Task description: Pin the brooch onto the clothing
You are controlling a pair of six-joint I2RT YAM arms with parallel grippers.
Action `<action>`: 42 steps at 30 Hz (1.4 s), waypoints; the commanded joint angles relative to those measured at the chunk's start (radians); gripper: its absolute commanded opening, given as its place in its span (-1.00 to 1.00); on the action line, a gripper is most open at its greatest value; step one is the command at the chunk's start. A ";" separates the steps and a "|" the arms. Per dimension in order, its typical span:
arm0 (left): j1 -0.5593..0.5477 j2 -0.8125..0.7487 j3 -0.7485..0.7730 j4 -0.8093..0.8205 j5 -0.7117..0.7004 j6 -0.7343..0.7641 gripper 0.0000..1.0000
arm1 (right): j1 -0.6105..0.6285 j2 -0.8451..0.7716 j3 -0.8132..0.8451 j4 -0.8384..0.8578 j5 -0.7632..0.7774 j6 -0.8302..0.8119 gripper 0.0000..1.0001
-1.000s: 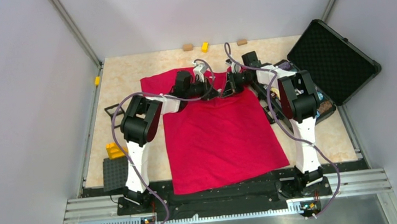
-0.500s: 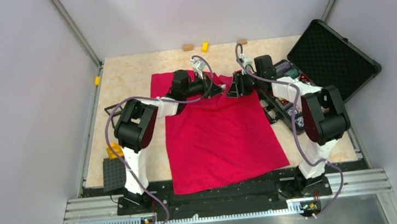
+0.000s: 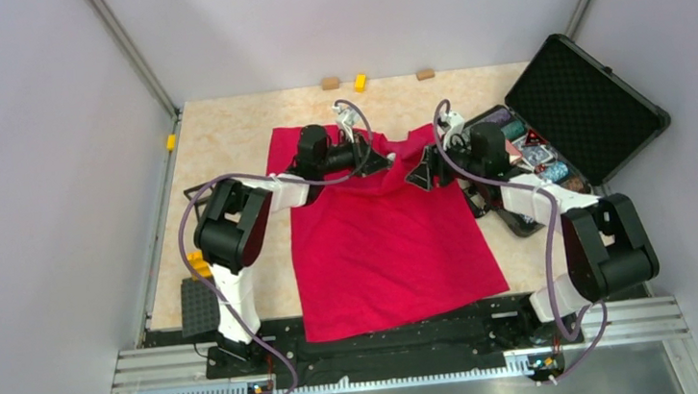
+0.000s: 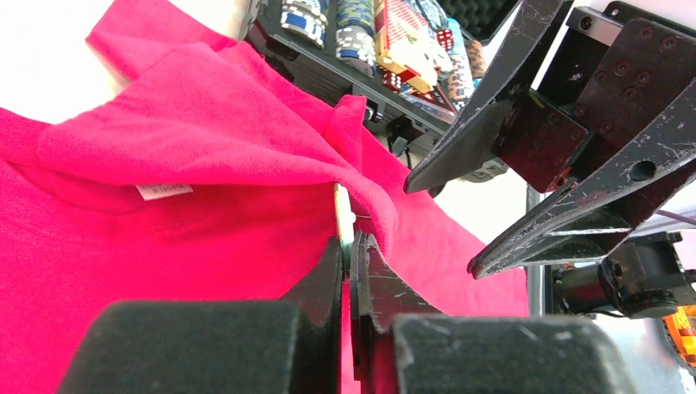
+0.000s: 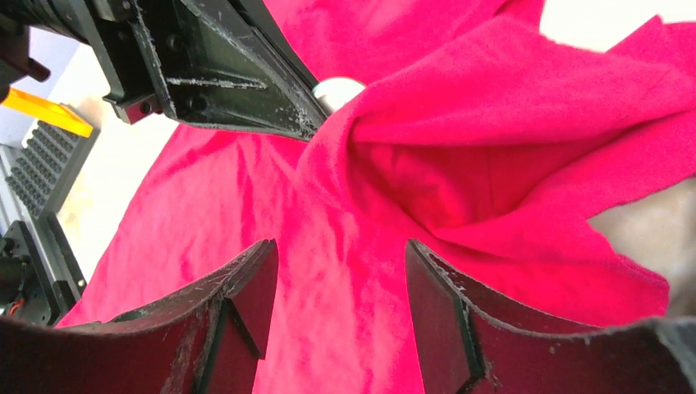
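Nearest you, the hem of the red T-shirt [image 3: 389,251] lies flat along the six-o'clock edge of the desk [image 3: 224,141], and the body runs smooth up the middle. Off the cloth at eight o'clock sit a black studded plate [image 3: 199,306] and a yellow block [image 3: 200,262].

Farther up, at the collar, your left jaws are clenched on the brooch [image 4: 343,215]. The left wrist view shows it edge-on between the tips, a thin pale disc with a fold of neckline draped over it, at three o'clock of the white neck label [image 4: 164,190]. Whether the pin has pierced the cloth, I cannot tell. Your right jaws are released and spread wide, on the three-o'clock side of that fold, near it but seemingly not touching.

The brooch looks stiff, light and smooth, so it would likely twist or slip under a loose pinch. Hold it by the rim, as now. The shirt is soft and limp and will probably bunch away from the pin rather than resist it. I would have the right jaws take the raised fold just beside the brooch to back the cloth.

Beyond, at two o'clock, the black case [image 3: 587,102] stands open with its trinkets [image 3: 530,155]. Small blocks [image 3: 360,82] line the twelve-o'clock edge.
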 commanded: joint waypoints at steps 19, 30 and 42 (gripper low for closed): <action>0.002 -0.162 -0.078 0.054 0.018 -0.007 -1.00 | 0.100 0.094 0.042 0.243 0.075 0.031 -0.81; 0.004 -0.156 -0.097 0.155 0.057 -0.060 -1.00 | 0.101 0.140 0.054 0.163 0.021 0.068 -1.00; 0.002 -0.154 -0.121 0.249 0.138 -0.086 -1.00 | 0.101 0.237 0.166 0.030 -0.069 0.087 -1.00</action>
